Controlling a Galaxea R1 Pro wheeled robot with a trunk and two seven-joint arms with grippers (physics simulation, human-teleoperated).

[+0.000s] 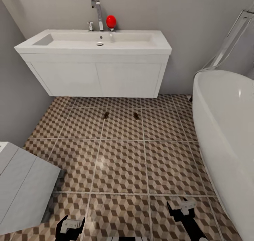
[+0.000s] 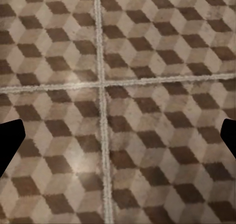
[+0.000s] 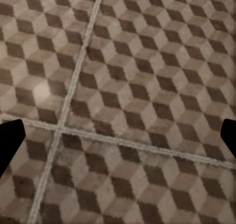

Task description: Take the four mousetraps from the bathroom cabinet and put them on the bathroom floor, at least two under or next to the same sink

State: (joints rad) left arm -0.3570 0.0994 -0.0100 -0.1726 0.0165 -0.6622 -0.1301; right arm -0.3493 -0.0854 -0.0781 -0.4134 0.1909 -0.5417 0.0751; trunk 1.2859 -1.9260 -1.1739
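Two mousetraps [image 1: 105, 115] [image 1: 135, 116] lie mid-frame under the sink [image 1: 95, 63]; my left pincer [image 1: 70, 227] and right pincer [image 1: 181, 206], both wide and empty, should fetch two more.

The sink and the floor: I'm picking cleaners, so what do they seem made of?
The sink looks like glossy white ceramic or lacquered board: smooth, sharp-edged, with door seams on the front. The bathroom floor looks like glazed printed tile: a cube pattern, pale grout lines and a soft light sheen.
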